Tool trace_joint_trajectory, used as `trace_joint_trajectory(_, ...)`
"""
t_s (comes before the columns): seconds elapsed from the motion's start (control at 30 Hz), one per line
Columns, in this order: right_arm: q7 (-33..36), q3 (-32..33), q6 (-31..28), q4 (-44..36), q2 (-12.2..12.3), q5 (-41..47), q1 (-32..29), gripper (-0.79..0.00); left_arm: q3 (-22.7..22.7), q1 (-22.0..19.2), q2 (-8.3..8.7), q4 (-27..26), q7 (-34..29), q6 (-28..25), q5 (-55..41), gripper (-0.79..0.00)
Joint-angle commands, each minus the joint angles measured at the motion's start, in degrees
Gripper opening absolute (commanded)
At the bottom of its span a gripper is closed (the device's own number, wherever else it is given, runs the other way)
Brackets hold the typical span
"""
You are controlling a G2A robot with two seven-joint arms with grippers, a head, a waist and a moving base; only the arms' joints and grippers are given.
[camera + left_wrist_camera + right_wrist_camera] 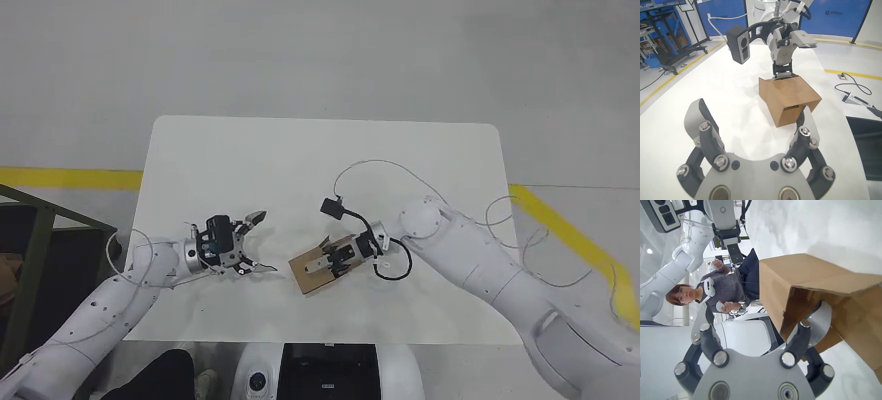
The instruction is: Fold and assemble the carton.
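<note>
A brown carton (312, 278) lies on its side near the table's front edge, with one end closed by flaps and the other end open. My right gripper (322, 262) is at the open end (810, 306). It is open, with one finger (822, 315) inside the carton, the other finger (703, 315) outside, and a side wall between them. My left gripper (268, 242) stands open just left of the carton, holding nothing. In the left wrist view its fingers (703, 111) frame the carton (789, 94), and one tip is close to the closed end.
The white table (300, 160) spreads bare behind and to both sides of the carton. Its front edge (330, 342) runs close below the carton. A thin cable (400, 168) loops above the table from the right arm.
</note>
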Motion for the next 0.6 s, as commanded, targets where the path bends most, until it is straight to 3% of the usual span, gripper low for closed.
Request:
trace_joint_trajectory(0.0, 0.2, 0.9, 0.8, -1.8, 0.8, -0.9, -1.0, -0.437, -0.8, 0.5, 0.19, -0.5, -0.5, -0.1, -0.1, 0.0)
trace_joint_trajectory(0.2, 0.1, 3.6, 2.4, -3.7, 2.6, -3.0, -3.8, -0.437, -1.9, 1.8, 0.38, -1.8, -1.7, -0.6, -0.5, 0.0)
trace_joint_trajectory(0.37, 0.5, 5.1, 2.8, -4.0, 3.3, -3.5, -5.7, -0.554, -2.4, 2.3, 0.34, -2.4, -2.3, -1.0, -0.9, 0.0)
trace_joint_trajectory(0.57, -0.1, 5.9, 1.6, -3.3, 3.2, -3.0, -7.8, -0.57, -2.8, 2.7, 0.24, -3.0, -3.2, -1.2, -1.1, 0.0)
